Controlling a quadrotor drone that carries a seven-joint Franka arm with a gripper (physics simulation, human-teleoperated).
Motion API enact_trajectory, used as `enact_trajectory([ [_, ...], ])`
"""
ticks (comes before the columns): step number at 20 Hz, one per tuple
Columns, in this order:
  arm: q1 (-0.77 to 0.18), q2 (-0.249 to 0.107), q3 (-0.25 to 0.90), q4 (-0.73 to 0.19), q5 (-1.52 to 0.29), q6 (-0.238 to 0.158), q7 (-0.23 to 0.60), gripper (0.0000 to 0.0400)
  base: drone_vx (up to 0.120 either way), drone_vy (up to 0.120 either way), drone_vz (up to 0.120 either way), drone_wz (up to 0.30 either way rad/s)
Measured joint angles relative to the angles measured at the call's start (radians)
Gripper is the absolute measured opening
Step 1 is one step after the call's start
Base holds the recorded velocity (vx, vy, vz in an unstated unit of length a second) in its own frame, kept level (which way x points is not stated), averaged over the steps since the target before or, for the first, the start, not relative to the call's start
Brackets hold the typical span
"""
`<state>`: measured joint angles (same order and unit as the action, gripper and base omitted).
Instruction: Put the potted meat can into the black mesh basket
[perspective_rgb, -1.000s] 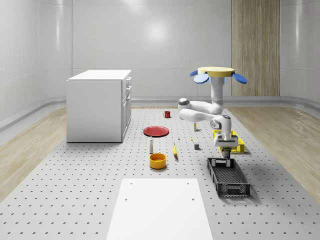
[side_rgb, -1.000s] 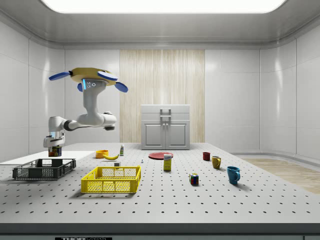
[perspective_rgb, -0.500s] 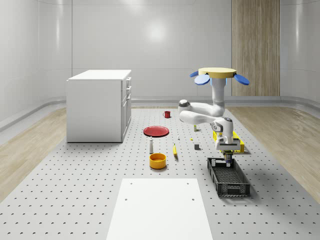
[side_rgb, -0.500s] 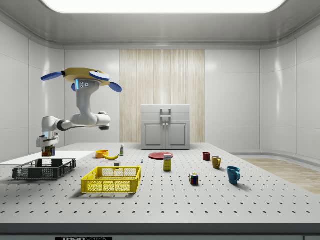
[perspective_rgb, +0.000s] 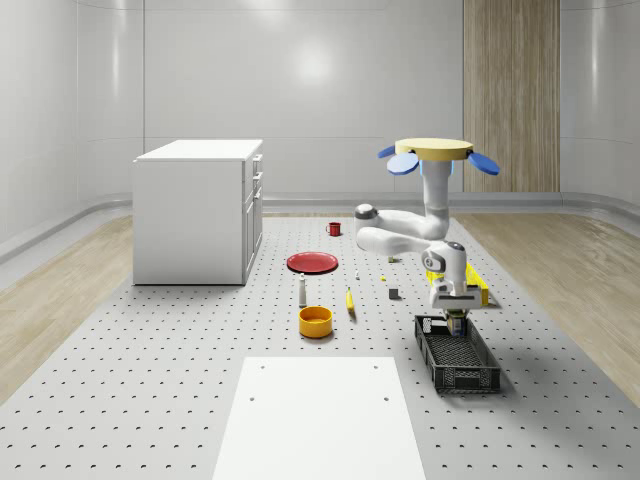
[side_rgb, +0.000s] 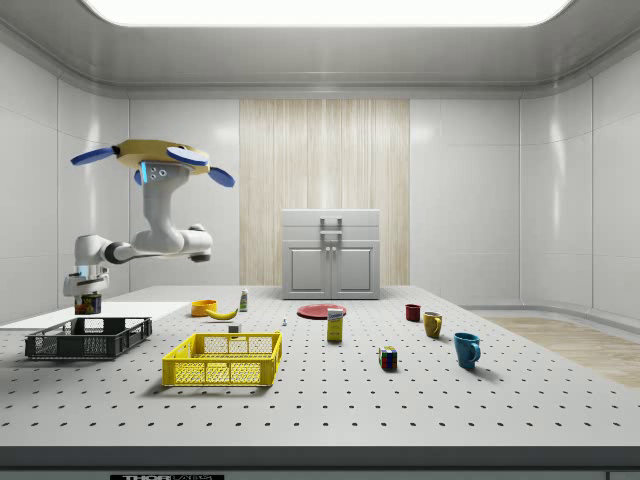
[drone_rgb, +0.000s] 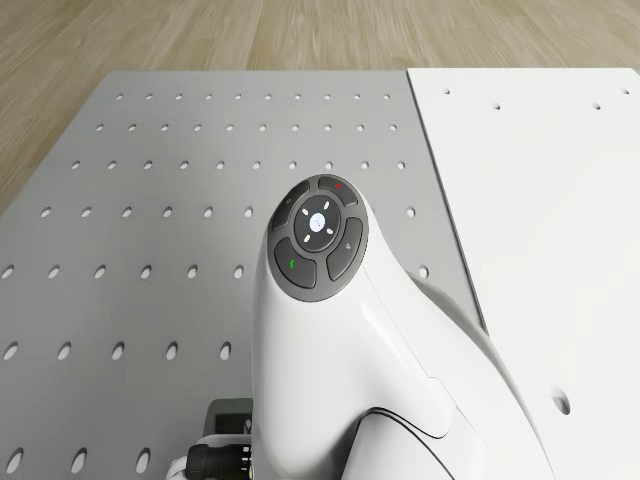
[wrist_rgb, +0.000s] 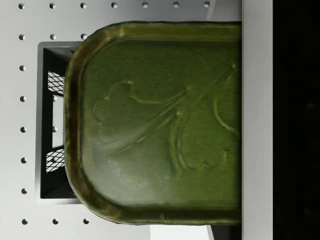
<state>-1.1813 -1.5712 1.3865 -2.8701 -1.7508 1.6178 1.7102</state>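
Overhead, the drone (perspective_rgb: 431, 152) hovers with its flat yellow disc body and blue rotor blades, above the perforated grey table (perspective_rgb: 180, 380) near the yellow basket (side_rgb: 223, 359). Its glossy white arm (perspective_rgb: 400, 226) folds down in rounded segments; in the drone view its smooth shell (drone_rgb: 370, 350) carries a dark round button pad.

The gripper (perspective_rgb: 454, 312) points straight down over the far end of the black mesh basket (perspective_rgb: 458, 353), a long shallow rectangular crate with open netted walls. It is clamped on the potted meat can (side_rgb: 88, 302), which hangs just above the basket's rim, not yet inside. In the wrist view the can (wrist_rgb: 155, 120) presents a dull olive-green metal face with rounded corners, a raised lip and an embossed leafy figure; black mesh wall (wrist_rgb: 52, 120) shows past its edge.

From the basket in the whole-scene view, a squat orange bowl (perspective_rgb: 315, 321) sits at about nine o'clock and a flat red plate (perspective_rgb: 313, 262) at about ten, with a boxy white cabinet (perspective_rgb: 198, 210) beyond. A smooth white sheet (perspective_rgb: 318, 420) lies on the table at about eight o'clock.
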Motion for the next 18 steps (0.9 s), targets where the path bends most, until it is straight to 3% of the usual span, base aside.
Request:
enact_trajectory([
  [9, 0.0, -0.001, 0.0, 0.0, 0.0, 0.001, 0.0, 0.0281, 0.0, 0.0, -0.12, 0.0],
  [13, 0.0, -0.001, 0.0, 0.0, 0.002, 0.003, -0.005, 0.0352, 0.0, 0.0, -0.03, 0.0],
  [18, 0.0, -0.002, 0.0, 0.0, 0.004, 0.004, -0.009, 0.0386, 0.0, 0.0, 0.0, 0.0],
])
